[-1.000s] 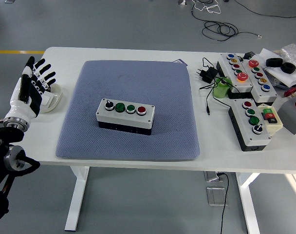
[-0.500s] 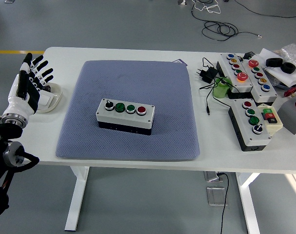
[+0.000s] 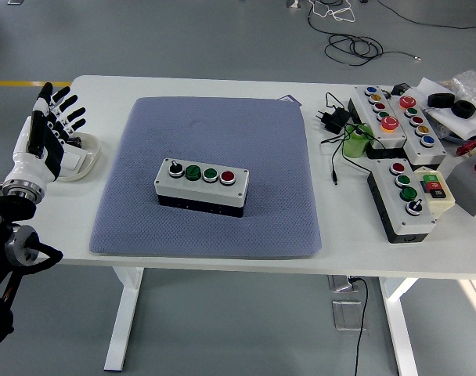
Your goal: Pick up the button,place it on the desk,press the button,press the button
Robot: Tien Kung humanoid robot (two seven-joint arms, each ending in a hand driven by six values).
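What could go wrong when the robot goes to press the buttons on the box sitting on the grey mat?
The white four-button control box with a black base rests on a soft grey-blue padded mat, so pressing may tilt it or push it sideways. Its black knob, two green buttons and red button sit close together, so a finger might hit the wrong one. The left hand hangs open at the table's left edge beside a white dish and may clip it when reaching in.

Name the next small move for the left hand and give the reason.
Probably swing the left hand rightward over the grey mat toward the four-button control box. The hand hovers open at the table's left edge, far from the box, which sits untouched mid-mat.
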